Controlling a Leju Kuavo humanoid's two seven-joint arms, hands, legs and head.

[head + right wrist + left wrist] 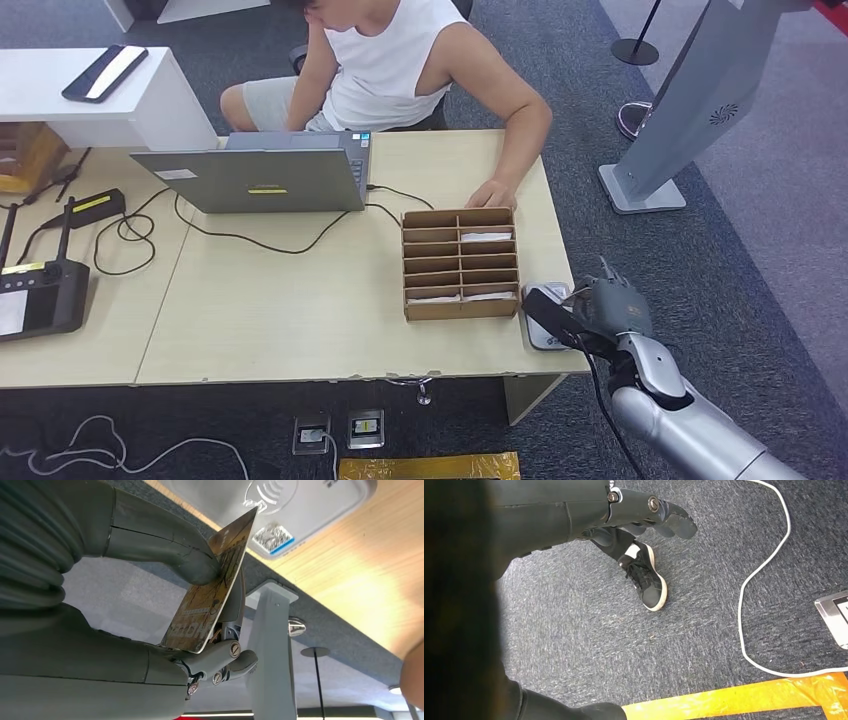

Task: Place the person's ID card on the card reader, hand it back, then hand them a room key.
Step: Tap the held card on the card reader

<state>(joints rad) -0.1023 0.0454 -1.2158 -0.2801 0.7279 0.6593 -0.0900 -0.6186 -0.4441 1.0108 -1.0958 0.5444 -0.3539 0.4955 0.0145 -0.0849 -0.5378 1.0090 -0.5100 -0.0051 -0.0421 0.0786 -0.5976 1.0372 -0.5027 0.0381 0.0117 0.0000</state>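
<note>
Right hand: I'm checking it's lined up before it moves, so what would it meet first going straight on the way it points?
Probably the card reader. The right hand holds a card whose far edge already overlaps it, though depth is unclear.

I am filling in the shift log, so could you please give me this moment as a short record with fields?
right hand: right hand pinches a card between thumb and fingers, at the desk's right front corner
card reader: white card reader on the desk, beside the cardboard organiser
card state: one corner at the reader's face, card tilted, not lying flat
left hand: left hand hangs over the carpet, holding nothing
person: seated behind the desk, hand by the organiser
</note>
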